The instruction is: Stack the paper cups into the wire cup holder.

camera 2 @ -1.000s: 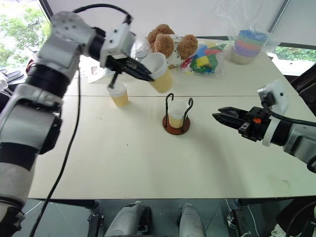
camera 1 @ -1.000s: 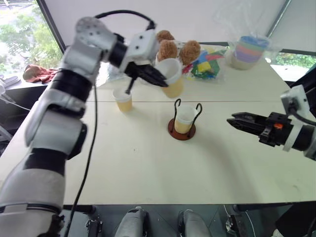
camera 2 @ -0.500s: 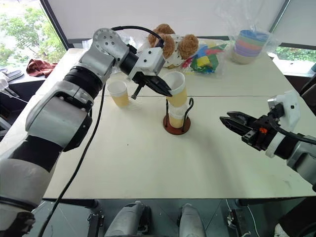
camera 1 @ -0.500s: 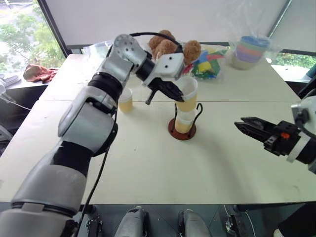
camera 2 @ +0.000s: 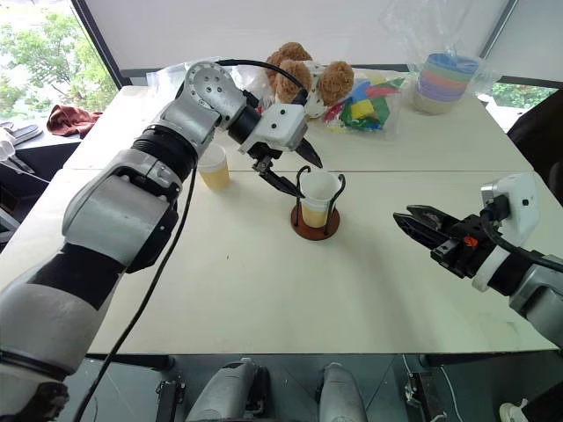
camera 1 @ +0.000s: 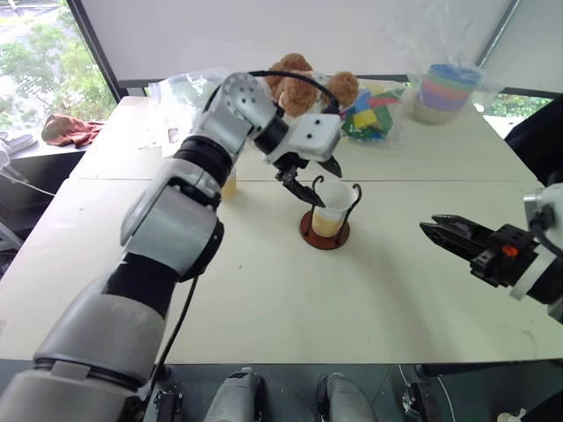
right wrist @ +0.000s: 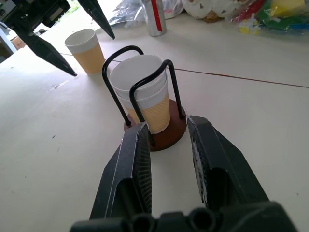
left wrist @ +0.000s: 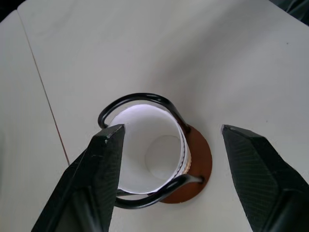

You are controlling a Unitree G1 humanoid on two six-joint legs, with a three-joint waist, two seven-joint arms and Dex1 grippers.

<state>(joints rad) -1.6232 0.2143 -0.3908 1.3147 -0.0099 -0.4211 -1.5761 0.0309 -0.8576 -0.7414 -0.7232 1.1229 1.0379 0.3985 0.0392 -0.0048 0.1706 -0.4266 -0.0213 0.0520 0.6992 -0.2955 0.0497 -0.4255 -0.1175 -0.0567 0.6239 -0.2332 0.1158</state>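
Note:
Two paper cups (right wrist: 143, 92) sit nested inside the wire cup holder (camera 1: 323, 236) at the table's middle. My left gripper (camera 1: 318, 179) hovers just above them, open, one finger on each side of the top cup's rim (left wrist: 145, 145), holding nothing. A third paper cup (camera 2: 213, 166) stands on the table to the holder's left, partly hidden behind my left arm in the left eye view. My right gripper (camera 1: 435, 230) hangs to the right of the holder, pointing at it, open by a narrow gap with nothing between its fingers (right wrist: 137, 159).
Brown plush toys (camera 1: 299, 83), a colourful bag (camera 1: 374, 110) and stacked pastel bowls (camera 1: 444, 88) line the table's far side. A silver can (right wrist: 153, 17) stands behind the holder. A seam (camera 2: 422, 171) runs across the table.
My left gripper carried a cup rightward and down, set it into the cup in the holder, then opened and let go. The right gripper has barely moved.

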